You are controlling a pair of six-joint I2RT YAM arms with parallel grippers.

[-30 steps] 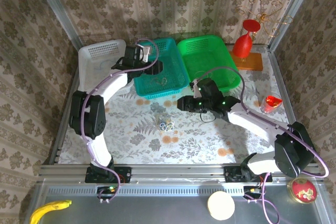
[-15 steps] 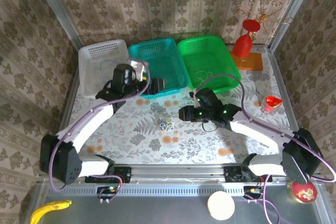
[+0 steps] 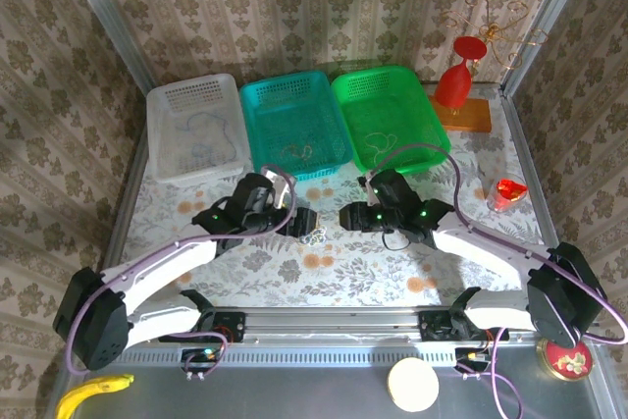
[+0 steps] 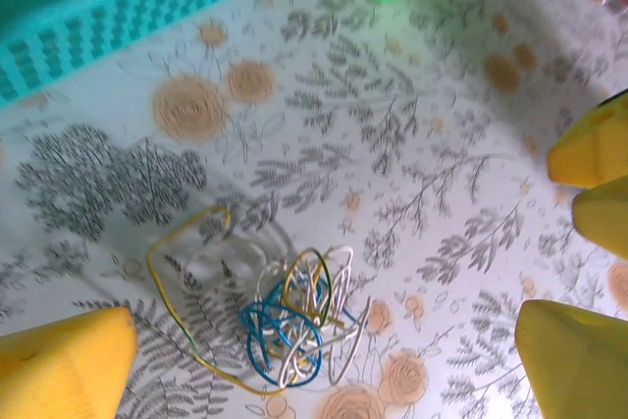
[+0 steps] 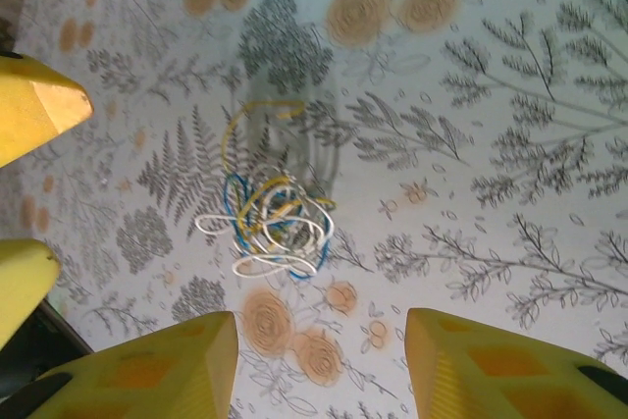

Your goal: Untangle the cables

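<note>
**Baskets, glassware and oddments around the claws**

A floral cloth (image 3: 343, 272) lies under both claws. Beyond the left claw (image 3: 306, 224) three baskets stand side by side. The white basket (image 3: 162, 105) is ahead to its left, the teal basket (image 3: 257, 134) is straight ahead, and the green basket (image 3: 417, 110) is ahead of the right claw (image 3: 348, 215). Further right of that claw, a red goblet (image 3: 457, 80) stands on a wooden board (image 3: 473, 117), with a gold wire stand (image 3: 491, 17) behind it. A small red cup (image 3: 507, 191) sits well to the right claw's right. Behind both claws, on the metal shelf (image 3: 294, 380), lie a banana (image 3: 90, 394), a cream disc (image 3: 413, 385) and a red tin (image 3: 567, 355).
</note>
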